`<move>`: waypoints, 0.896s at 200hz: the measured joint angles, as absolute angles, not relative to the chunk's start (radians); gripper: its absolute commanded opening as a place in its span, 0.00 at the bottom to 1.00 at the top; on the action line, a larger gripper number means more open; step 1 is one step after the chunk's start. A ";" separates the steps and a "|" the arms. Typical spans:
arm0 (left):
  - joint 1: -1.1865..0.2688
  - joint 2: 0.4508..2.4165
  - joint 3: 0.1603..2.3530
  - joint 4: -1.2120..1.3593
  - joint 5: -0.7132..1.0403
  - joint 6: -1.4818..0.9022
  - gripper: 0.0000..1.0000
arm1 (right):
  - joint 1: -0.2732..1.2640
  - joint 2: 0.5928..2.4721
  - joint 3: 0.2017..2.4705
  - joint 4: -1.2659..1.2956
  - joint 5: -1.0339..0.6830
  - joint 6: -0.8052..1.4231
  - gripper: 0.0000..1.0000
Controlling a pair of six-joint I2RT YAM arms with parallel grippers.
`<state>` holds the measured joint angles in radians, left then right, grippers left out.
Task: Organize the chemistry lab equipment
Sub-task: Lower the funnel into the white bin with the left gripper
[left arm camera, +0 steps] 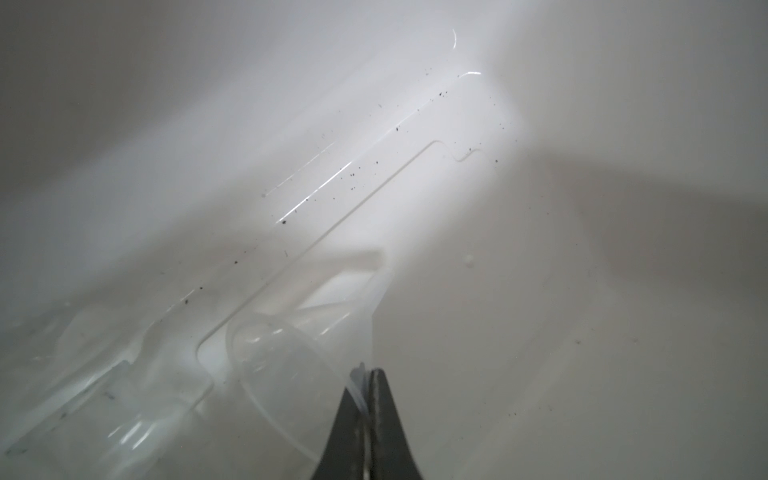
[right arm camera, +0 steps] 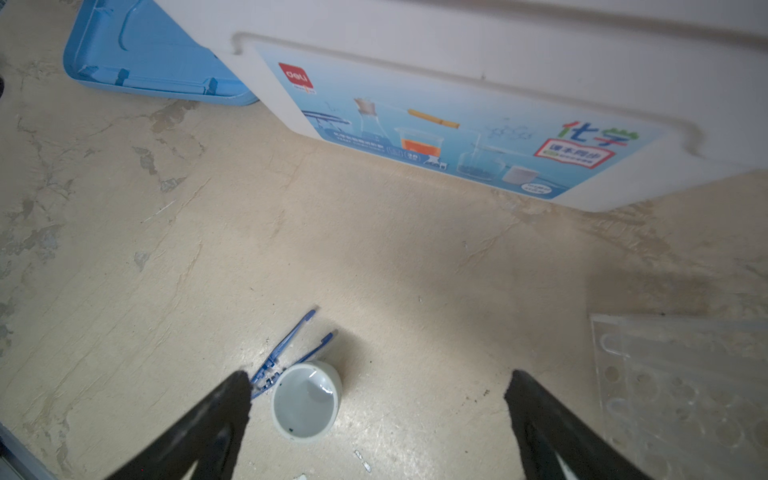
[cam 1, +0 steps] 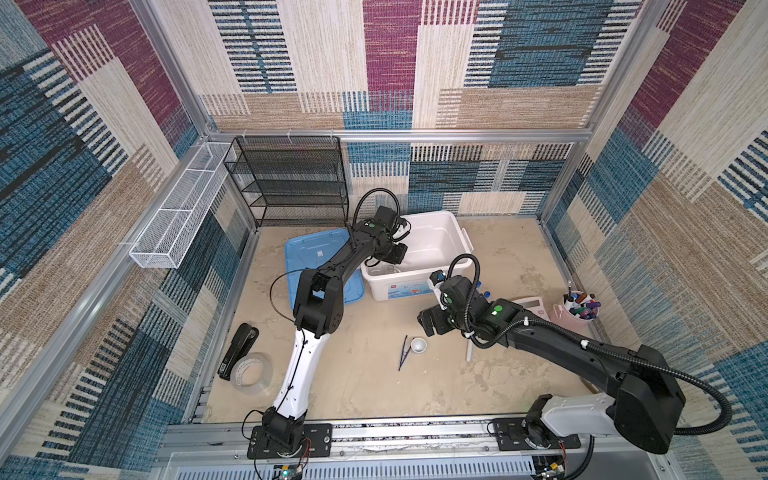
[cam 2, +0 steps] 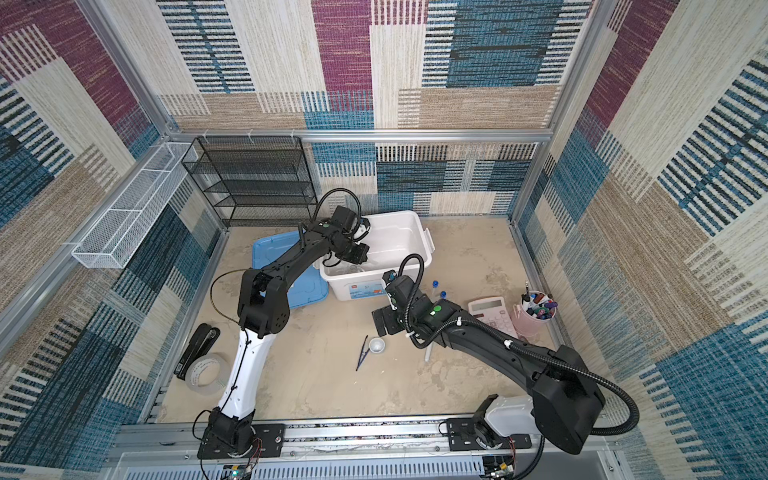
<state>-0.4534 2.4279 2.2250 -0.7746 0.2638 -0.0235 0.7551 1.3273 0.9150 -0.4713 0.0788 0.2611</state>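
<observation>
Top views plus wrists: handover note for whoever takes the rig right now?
Left gripper: shut on the funnel rim, inside the white bin.
Right gripper: open, above the table near the mortar and tweezers.
Done: some clear glassware in the bin.
To do: release funnel; then mortar, tweezers, pestle, rack, blue-capped tubes, all outside the bin.

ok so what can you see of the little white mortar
The small white mortar is a round, thick-walled bowl, glossy like ceramic, empty but for dark specks. It stands mouth up on the beige table. The dark blue tweezers lie right beside it; contact unclear. The open right gripper is near, not touching.
</observation>
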 measured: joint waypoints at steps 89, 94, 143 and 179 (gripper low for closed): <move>-0.454 2.425 2.206 -0.767 0.261 -0.023 0.00 | 0.753 1.336 0.908 -0.468 0.079 0.268 0.98; -0.454 2.424 2.202 -0.764 0.261 -0.023 0.00 | 0.753 1.336 0.908 -0.469 0.079 0.268 0.98; -0.454 2.420 2.194 -0.755 0.257 -0.024 0.00 | 0.754 1.335 0.908 -0.469 0.079 0.269 0.98; -0.454 2.429 2.212 -0.756 0.239 -0.024 0.02 | 0.754 1.333 0.908 -0.469 0.079 0.269 0.98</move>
